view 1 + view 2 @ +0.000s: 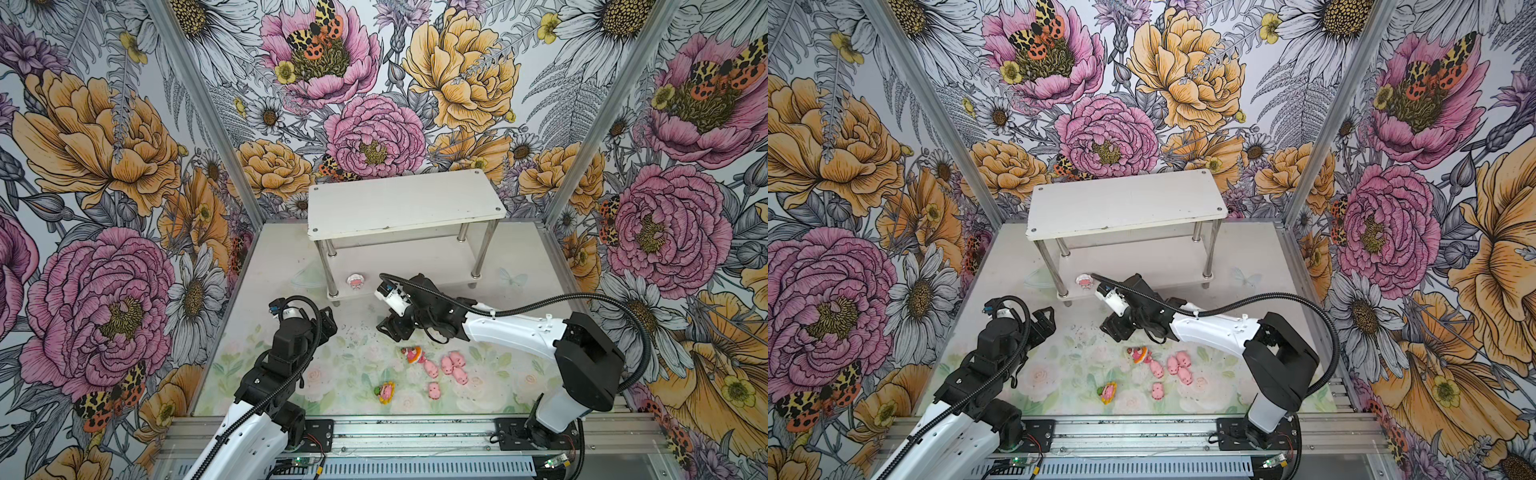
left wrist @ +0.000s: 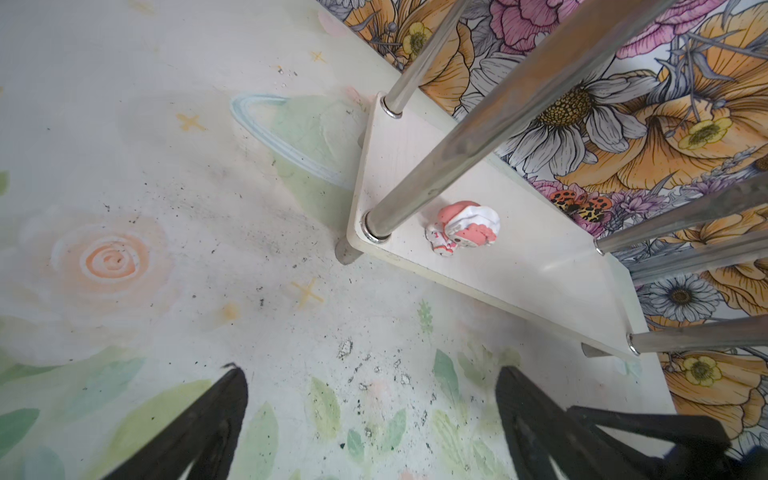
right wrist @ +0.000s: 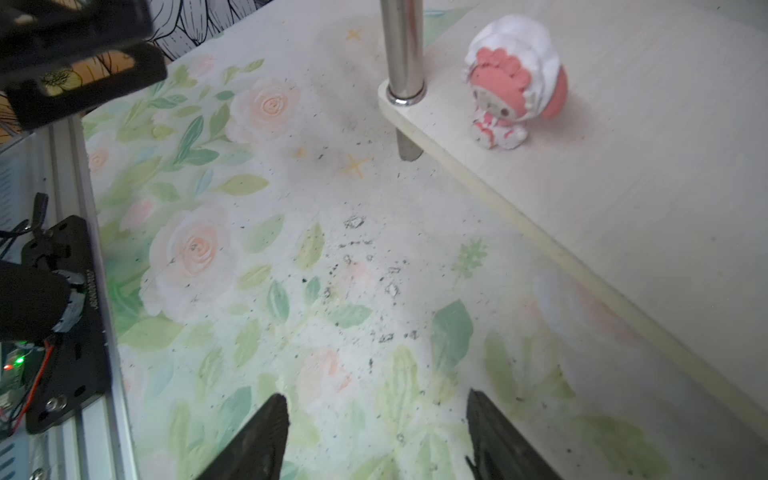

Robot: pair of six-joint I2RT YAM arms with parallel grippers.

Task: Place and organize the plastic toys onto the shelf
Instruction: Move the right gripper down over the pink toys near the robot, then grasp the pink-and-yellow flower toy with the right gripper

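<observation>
Open mat (image 1: 353,336) along shelf (image 1: 399,203) edge

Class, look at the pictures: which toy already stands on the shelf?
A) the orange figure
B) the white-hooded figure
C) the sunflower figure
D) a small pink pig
B: the white-hooded figure stands on the lower tier of the shelf, beside a metal leg, while the sunflower figure, the orange figure and the pigs lie on the table.
</observation>
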